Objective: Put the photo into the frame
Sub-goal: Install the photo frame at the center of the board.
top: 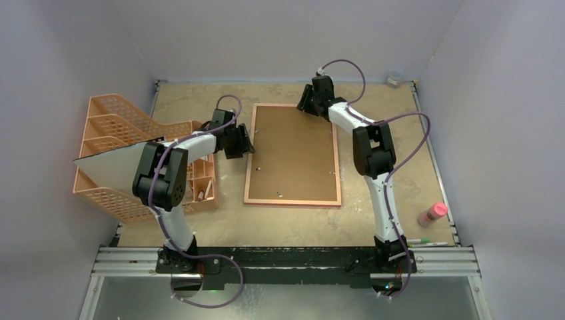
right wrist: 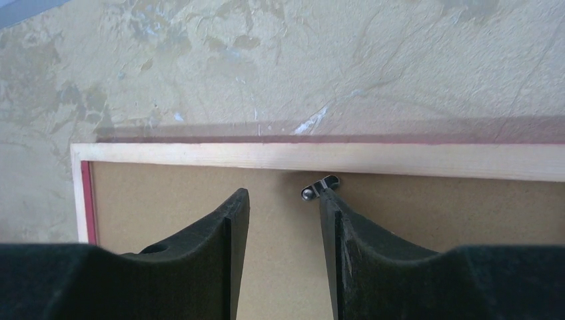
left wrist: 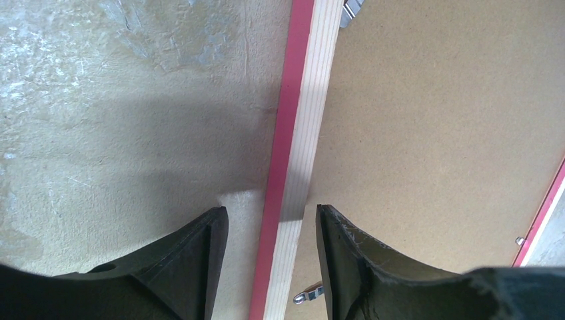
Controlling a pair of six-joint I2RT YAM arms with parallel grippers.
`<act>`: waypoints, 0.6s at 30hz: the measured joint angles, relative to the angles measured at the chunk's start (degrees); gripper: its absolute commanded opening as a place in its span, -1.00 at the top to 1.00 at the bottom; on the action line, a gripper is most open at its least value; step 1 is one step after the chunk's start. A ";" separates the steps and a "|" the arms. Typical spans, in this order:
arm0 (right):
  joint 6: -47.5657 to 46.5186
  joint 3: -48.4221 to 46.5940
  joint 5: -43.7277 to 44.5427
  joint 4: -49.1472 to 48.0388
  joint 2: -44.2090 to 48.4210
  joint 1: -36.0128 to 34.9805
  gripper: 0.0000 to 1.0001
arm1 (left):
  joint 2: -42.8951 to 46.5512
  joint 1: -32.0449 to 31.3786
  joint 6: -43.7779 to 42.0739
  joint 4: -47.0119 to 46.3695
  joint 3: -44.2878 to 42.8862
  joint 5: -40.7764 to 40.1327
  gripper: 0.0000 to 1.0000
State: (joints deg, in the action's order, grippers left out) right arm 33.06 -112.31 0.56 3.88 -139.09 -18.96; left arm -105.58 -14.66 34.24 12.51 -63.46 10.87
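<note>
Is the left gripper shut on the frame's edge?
No, the left gripper is open and straddles the side rail of the frame, with bare table showing on its outer side.

The frame (top: 292, 201) — pink-red edge, pale striped wood back; backing board (top: 293, 150) plain brown; table (top: 300, 227) mottled beige.

The worn table (top: 300, 223) carries the frame (top: 293, 202) back-up, an orange organiser (top: 110, 120) and 1 pink bottle (top: 432, 213).

A robot lab: plain grey walls (top: 40, 67), aluminium mounting rail (top: 453, 261).
</note>
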 measured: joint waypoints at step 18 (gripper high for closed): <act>-2.89 -0.74 -4.87 -4.20 -1.81 0.61 0.12 | 0.02 0.02 0.00 -0.07 0.04 0.24 -0.08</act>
State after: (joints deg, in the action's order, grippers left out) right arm 30.17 -113.06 -4.32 -0.32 -140.90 -18.35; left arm -105.56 -14.63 34.24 12.45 -63.42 11.11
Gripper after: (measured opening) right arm 0.445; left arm 0.539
